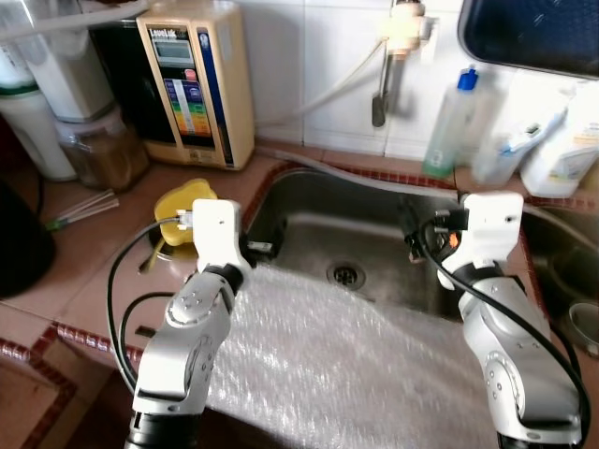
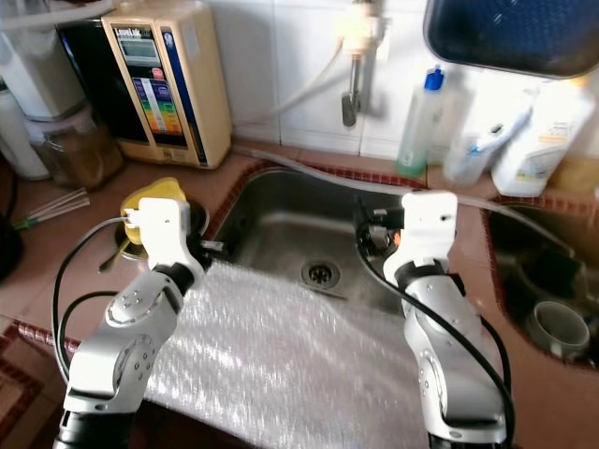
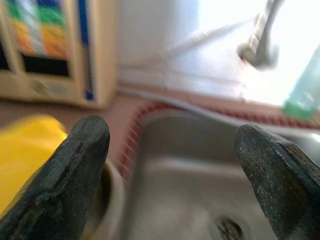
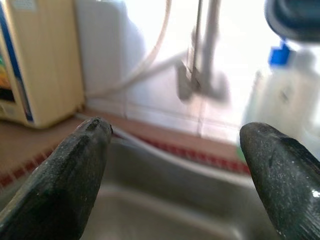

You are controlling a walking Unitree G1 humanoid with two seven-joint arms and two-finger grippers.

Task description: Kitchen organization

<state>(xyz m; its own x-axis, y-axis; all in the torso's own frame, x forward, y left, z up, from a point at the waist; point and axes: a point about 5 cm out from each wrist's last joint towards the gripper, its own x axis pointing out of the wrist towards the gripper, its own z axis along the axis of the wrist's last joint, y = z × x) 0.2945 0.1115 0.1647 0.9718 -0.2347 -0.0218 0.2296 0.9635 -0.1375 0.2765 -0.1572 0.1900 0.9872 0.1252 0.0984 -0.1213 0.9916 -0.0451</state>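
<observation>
Both arms reach forward over a stainless sink [image 1: 309,201] whose near half lies under a sheet of bubble wrap [image 1: 346,355]; the left hand [image 3: 172,165] sits at the sink's left rim with its two black fingers spread wide and nothing between them, and the right hand [image 4: 175,170] hovers over the basin toward the tap [image 1: 404,28], fingers equally parted and empty. What the tidying aims at is not plain — my guess is the yellow object [image 1: 180,201] resting in a round holder on the tiled desk [image 1: 75,281], just beside the left hand and touching nothing else that I can see; its shape is too blurred in the left wrist view to name it. If that is the piece, the left hand should swing outward from the basin, centre its fingers on the yellow body and come down square rather than clip the holder's lip; the loose cable near the wrist wants watching. A beige water purifier [image 1: 197,79] stands behind on the desk, and bottles [image 1: 449,122] line the back ledge — keep the right hand low and clear of them.
</observation>
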